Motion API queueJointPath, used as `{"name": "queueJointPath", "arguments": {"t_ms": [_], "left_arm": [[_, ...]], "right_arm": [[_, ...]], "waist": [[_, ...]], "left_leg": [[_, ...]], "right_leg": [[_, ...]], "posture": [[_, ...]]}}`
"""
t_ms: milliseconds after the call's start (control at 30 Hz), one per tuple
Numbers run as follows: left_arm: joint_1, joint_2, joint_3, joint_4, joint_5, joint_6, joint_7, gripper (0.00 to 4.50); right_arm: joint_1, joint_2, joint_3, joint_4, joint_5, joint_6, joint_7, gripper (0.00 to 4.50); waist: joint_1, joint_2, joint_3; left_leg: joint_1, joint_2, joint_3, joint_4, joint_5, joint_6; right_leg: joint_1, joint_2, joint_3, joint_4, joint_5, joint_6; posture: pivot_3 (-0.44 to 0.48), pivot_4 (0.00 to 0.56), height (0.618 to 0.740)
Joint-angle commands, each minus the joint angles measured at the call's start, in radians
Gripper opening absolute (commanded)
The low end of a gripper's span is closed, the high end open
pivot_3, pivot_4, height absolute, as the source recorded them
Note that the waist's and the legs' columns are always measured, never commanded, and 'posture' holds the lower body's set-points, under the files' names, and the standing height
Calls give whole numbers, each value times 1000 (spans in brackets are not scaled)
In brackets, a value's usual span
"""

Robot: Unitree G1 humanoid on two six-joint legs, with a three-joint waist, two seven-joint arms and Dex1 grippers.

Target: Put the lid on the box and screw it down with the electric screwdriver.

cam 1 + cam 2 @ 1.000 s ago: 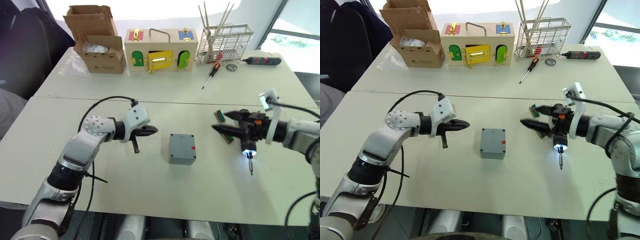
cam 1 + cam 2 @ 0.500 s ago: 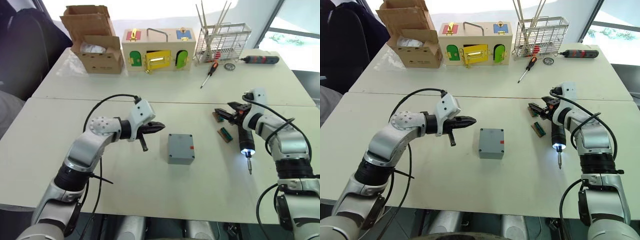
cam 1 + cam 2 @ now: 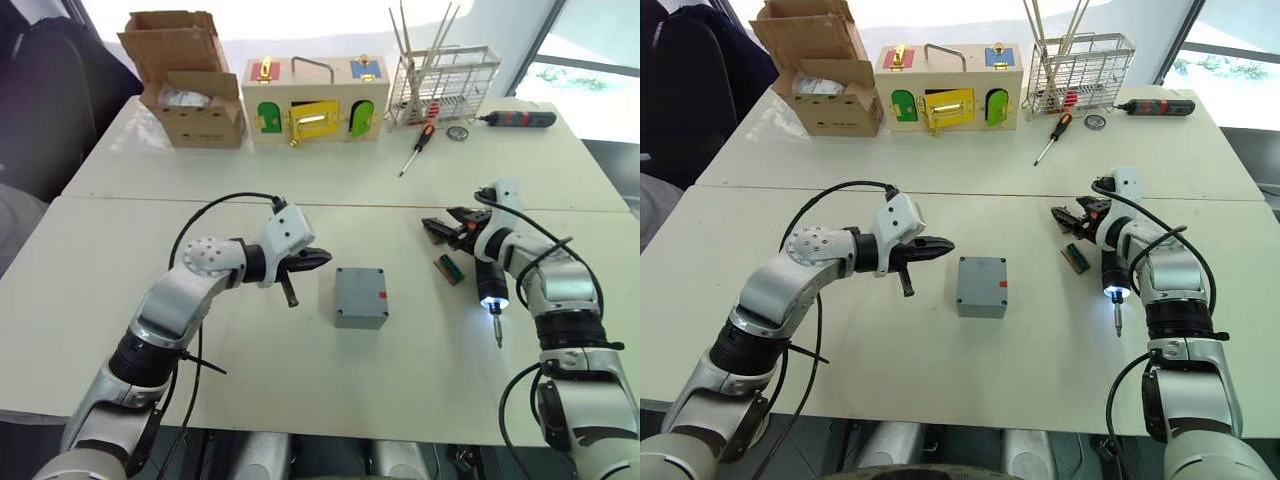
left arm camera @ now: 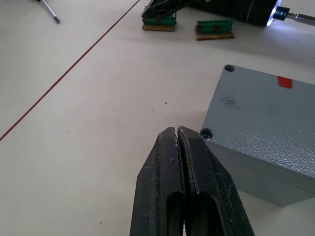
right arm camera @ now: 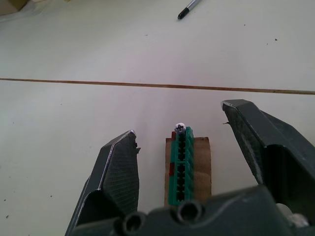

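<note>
Two grippers sit over my table, one on each side of the box [image 3: 361,297]. The box stands near the table's middle with the lid [image 4: 268,123] already on top, its small red mark at the lid's right edge.

My left gripper [image 3: 318,260] hovers just to the left of the box, tips pointing at it, fingers [image 4: 170,157] clenched together on nothing, close to the lid's near corner screw hole but not touching.

My right gripper [image 3: 1068,217] is off to the right, well apart from the box. Its fingers [image 5: 118,167] are spread wide on either side of a green terminal block [image 5: 181,164] on a brown backing, without touching it. A second green block [image 3: 449,268] lies just beside. The electric screwdriver [image 3: 490,283] sits by this gripper with its tip light glowing and its bit pointing toward me; I can't tell what supports it.
</note>
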Motion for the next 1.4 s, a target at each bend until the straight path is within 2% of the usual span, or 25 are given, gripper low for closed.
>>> {"name": "queueJointPath", "arguments": {"t_ms": [33, 133, 233, 300, 400, 700, 1133, 1267, 1400], "left_arm": [[-3, 4, 3, -31, 1, -16, 7, 0], [0, 8, -2, -30, 4, -20, 8, 0], [5, 24, -20, -23, 24, -34, 4, 0], [10, 27, -26, -21, 30, -40, 4, 0], [13, 25, -28, -26, 28, -39, 7, 0], [15, 27, -29, -30, 27, -35, 14, 0], [5, 27, -21, -31, 12, -36, 1, 0], [-15, 42, 34, -64, -47, 2, -24, 0], [-4, 113, 74, -141, -139, 70, -99, 0]], "right_arm": [[-24, 5, -19, -12, -4, -19, -3, 3176], [-27, 11, -22, -8, -3, -18, -5, 3176], [-30, 13, -23, -3, -6, -21, -5, 2373], [-32, 16, -22, -3, -9, -21, -7, 1545], [-33, 22, -21, 1, -9, -19, -7, 58], [-35, 27, -17, 1, -18, -17, -6, 58], [-35, 4, -84, -167, 35, 80, -18, 58], [34, -52, -111, -404, 157, 204, 90, 58], [169, -112, -111, -668, 306, 327, 192, 58]], "waist": [[-3, 0, 0], [-3, 0, 0], [-3, 0, 0], [-3, 0, 0], [-3, 0, 0], [-3, 0, 0], [-2, 0, 0], [1, 0, 0], [-1, 0, 0]], "left_leg": [[0, 0, 0, 0, 0, 0], [0, 0, 0, 0, 0, 0], [0, 0, 0, 0, 0, 0], [0, 0, 0, 0, 0, 0], [0, 0, 0, 0, 0, 0], [0, 0, 0, 0, 0, 0], [0, 0, 0, 0, 0, 0], [0, 0, 0, -1, 0, 0], [-2, 0, -2, -1, 0, 0]], "right_leg": [[0, 0, 0, 0, 0, 0], [0, 0, 0, 0, 0, 0], [0, 0, 0, 0, 0, 0], [0, 0, 0, 0, 0, 0], [0, 0, 0, 0, 0, 0], [0, 0, 0, 0, 0, 0], [0, 0, 0, 0, 0, 0], [-1, 0, 0, 0, 0, 0], [-1, 0, -1, 0, 0, 0]], "posture": [[0, 150, 730], [0, 150, 730], [0, 150, 730], [0, 150, 730], [0, 150, 730], [0, 150, 730], [0, 150, 730], [0, 150, 730], [0, 150, 730]]}}
